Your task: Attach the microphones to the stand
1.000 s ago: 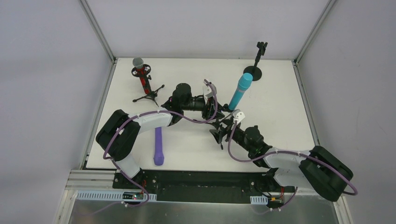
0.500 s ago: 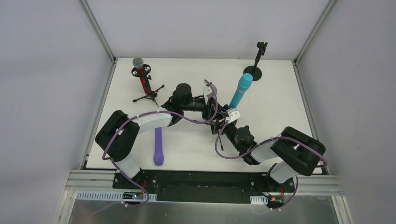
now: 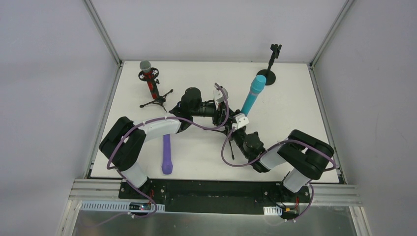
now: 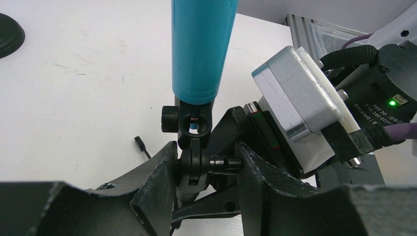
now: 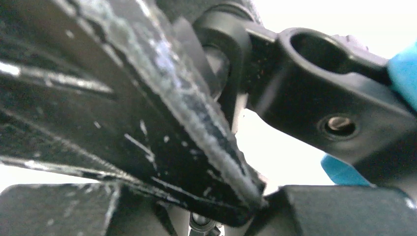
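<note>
The cyan microphone (image 3: 253, 95) stands tilted in the clip of a black stand (image 4: 194, 129) at mid-table. My left gripper (image 4: 206, 169) is shut on that stand's swivel joint just under the clip. My right gripper (image 3: 234, 127) has come in from the near side, right against the left one. In the right wrist view its fingertips are a little apart below the clip ring (image 5: 319, 54); I cannot see anything pinched between them. The red microphone (image 3: 149, 78) sits in a tripod stand at the back left. The purple microphone (image 3: 167, 155) lies flat near the front left.
An empty stand with a round base (image 3: 268, 76) and a raised clip (image 3: 275, 49) is at the back right. A thin leg of the held stand (image 3: 231, 152) reaches toward the near edge. Frame posts line the white table's (image 3: 295, 123) sides.
My right arm swung left and in toward the stand under the cyan microphone, and its jaws went from wide apart to nearly closed. The left gripper kept its grip in place.
</note>
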Controlling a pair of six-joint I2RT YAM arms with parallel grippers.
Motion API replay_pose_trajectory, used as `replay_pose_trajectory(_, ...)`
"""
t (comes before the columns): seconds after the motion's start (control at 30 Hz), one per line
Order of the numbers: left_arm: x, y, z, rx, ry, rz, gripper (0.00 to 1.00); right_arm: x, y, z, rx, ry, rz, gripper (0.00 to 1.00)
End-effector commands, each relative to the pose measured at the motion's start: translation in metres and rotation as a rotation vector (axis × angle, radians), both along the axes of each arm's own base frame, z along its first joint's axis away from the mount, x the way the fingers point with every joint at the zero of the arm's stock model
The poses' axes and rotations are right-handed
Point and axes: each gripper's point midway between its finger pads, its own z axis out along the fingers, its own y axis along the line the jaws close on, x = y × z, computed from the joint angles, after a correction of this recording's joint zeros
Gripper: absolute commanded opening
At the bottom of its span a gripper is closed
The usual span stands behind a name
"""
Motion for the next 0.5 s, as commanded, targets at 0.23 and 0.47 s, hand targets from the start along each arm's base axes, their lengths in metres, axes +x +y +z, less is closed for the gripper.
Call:
replay_pose_trajectory(0.23, -0.018, -0.001, 0.046, -0.079, -0.066, -0.055, 0.00, 0.004, 0.016, 0.030, 0.094, -0.064, 0.012, 0.00)
replay_pose_trajectory(0.47, -0.021, 0.004, 0.060, -0.101, -0.109, -0.044, 0.00, 0.003, 0.025, 0.030, 0.070, -0.078, 0.002, 0.00)
